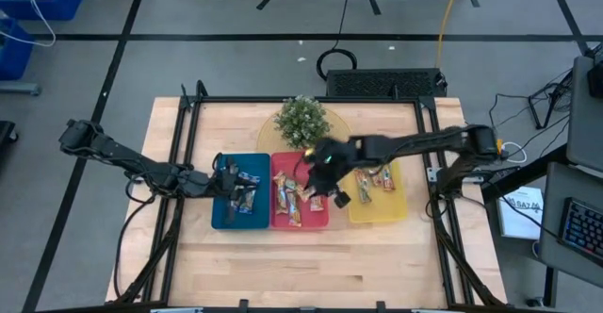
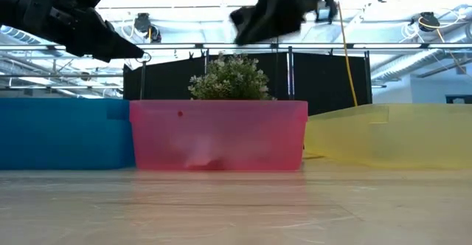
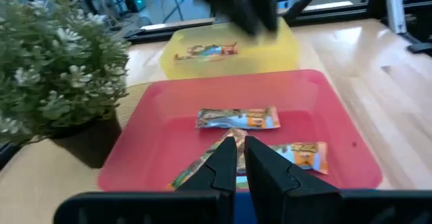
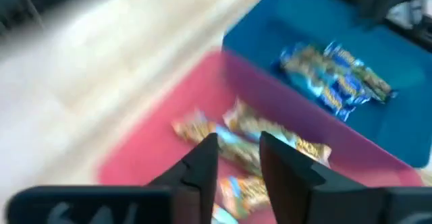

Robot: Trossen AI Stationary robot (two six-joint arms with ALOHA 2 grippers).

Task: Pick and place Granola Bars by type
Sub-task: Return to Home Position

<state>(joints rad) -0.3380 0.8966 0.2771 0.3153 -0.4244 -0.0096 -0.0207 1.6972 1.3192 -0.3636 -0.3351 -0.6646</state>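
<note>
Granola bars (image 1: 287, 198) in red tray (image 1: 317, 222), plant (image 1: 301, 120) behind

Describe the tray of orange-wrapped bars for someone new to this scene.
On the wooden table, three plastic trays sit in a row by a small potted plant. It is the red middle tray, between the blue tray and the yellow tray.

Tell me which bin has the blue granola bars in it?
The blue bin, at the left end of the row. Its bars have blue wrappers; those in the red bin and the yellow bin look orange or reddish instead.
</note>
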